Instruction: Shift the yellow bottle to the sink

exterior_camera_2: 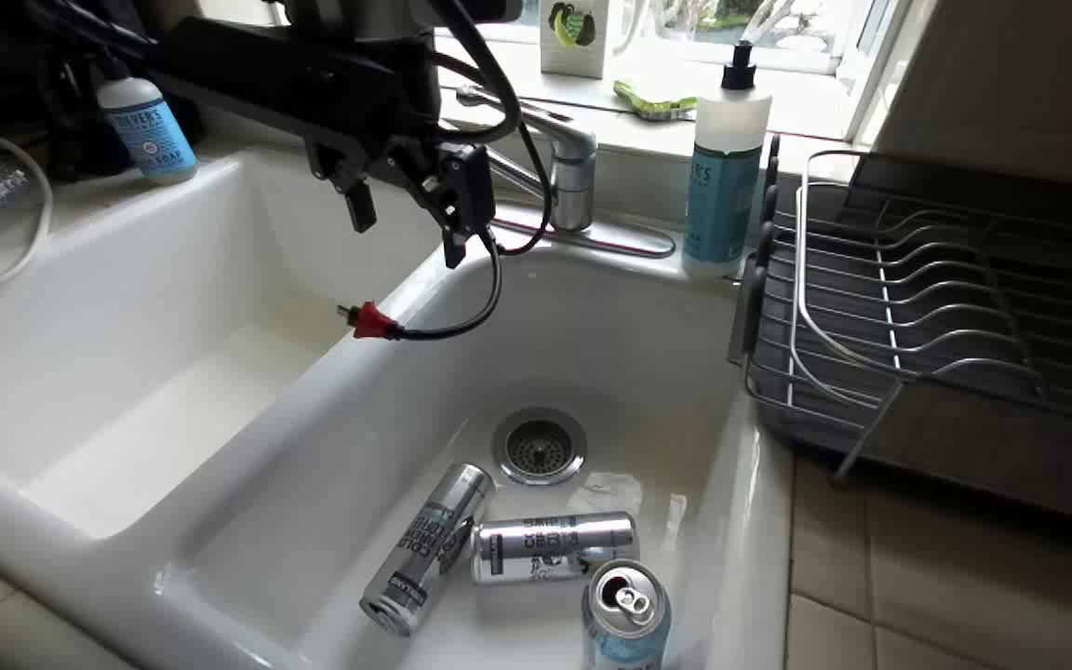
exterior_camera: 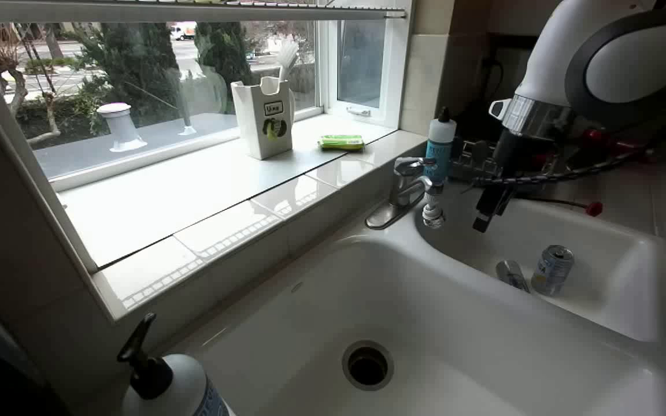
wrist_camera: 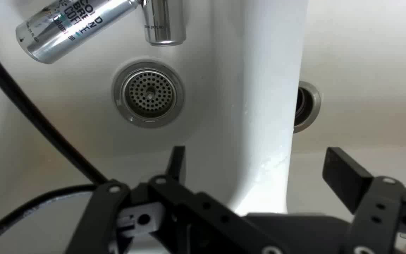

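In the wrist view, a silver cylindrical metal can [wrist_camera: 56, 40] lying on its side reads COLD BREW COFFEE, the last letters blurred, with a smaller line starting "Colom" beneath. In an exterior view, another silver cylindrical metal can [exterior_camera_2: 420, 558], also lying, carries COLD BREW COFFEE. There a white plastic bottle [exterior_camera_2: 147, 128] with a blue label [exterior_camera_2: 153, 144] shows "EYER'S" and, lower, "SOAP"; a tall white plastic bottle [exterior_camera_2: 727, 167] with a teal label [exterior_camera_2: 717, 209] and black top [exterior_camera_2: 738, 70] shows "R'S". The framed sign [exterior_camera: 273, 108] on a white square-sided container [exterior_camera: 253, 130] is too small to read.

A kitchen, by its two-basin sink [exterior_camera_2: 280, 419] and wire dish rack [exterior_camera_2: 927, 298] alongside.
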{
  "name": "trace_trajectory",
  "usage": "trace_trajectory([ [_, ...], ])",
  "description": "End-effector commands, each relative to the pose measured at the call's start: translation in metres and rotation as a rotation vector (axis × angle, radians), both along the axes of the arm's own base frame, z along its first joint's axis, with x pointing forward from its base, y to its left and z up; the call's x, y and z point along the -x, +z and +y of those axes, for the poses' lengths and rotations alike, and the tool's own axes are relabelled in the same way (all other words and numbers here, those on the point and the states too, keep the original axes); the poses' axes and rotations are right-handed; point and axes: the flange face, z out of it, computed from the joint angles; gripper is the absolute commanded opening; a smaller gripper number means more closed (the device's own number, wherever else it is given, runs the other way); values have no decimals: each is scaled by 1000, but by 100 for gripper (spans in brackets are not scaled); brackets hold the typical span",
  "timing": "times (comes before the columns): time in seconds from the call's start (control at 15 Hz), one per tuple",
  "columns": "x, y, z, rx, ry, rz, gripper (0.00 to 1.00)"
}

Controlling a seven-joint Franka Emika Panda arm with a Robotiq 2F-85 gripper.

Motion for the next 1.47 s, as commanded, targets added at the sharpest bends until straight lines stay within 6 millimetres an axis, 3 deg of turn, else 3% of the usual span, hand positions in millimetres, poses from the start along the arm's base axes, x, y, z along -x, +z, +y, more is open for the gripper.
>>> trace_trajectory([
  [0.0, 0, 0, 0, 0, 0, 1, 100],
  [0.27, 0, 0, 0, 0, 0, 1, 100],
  [0.8, 7, 48, -1, 79, -8, -124, 100],
  [1.07, 4, 94, 22, 161, 68, -212, 100],
  [1.4, -13, 159, 74, 297, 209, -334, 100],
])
